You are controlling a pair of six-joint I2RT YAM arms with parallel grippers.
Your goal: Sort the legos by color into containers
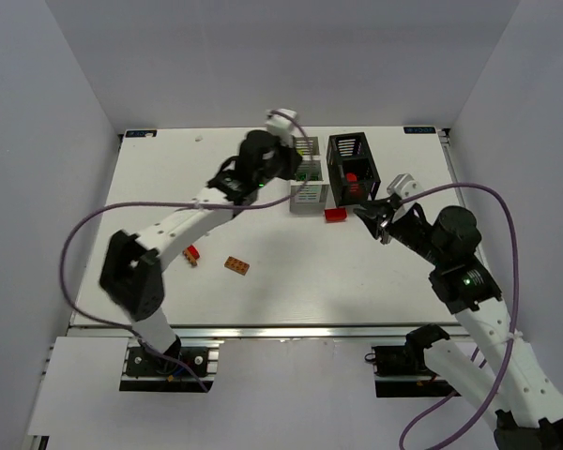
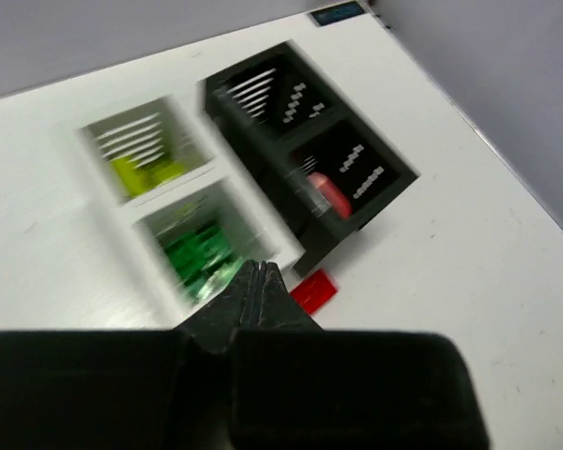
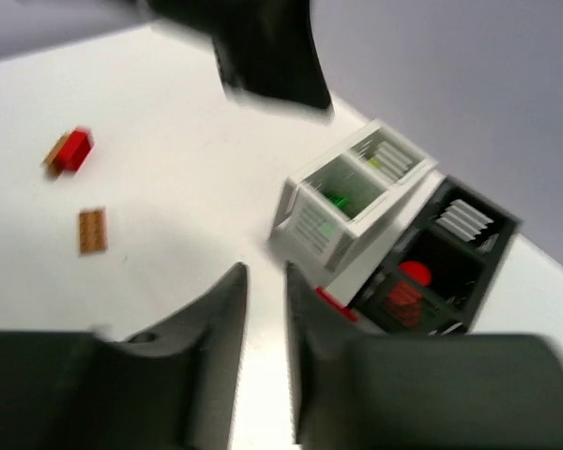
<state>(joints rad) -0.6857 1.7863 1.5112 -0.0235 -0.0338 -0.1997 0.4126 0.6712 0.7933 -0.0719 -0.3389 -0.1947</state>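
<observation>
**1. Gripper status.** I read the left gripper (image 2: 253, 283) as clenched on nothing. It hangs over the white container (image 1: 310, 195), at 12 o'clock of the worktop (image 1: 169, 169) centre in the top view. The right gripper (image 3: 266, 295) is released, with a narrow gap between its fingers and nothing in it.

**2. Location of parts.**
- The white container holds yellow legos (image 2: 145, 169) in its far compartment and green legos (image 2: 199, 251) in its near one.
- The black container (image 1: 352, 155), just beside it at 3 o'clock, holds a red piece (image 2: 328, 194).
- One red lego (image 1: 336, 215) lies loose on the worktop at the foot of the two containers, with the right gripper at its 3 o'clock.
- One orange lego (image 1: 236, 265) lies at 7 o'clock of centre.
- A red-and-orange pair (image 1: 191, 253) lies at 8 o'clock (whether the two are clipped together I cannot tell).

**3. Handling.** I judge the legos to be light, rigid and slick-sided, so little squeeze is needed. An off-centre pinch could shoot one sideways.
- Take hold across two opposite flat walls, not across the studs.
- Bring the fingertips right down to the worktop, since each brick sits low.
- For the red lego by the containers, approach from 6 o'clock, its open side.
</observation>
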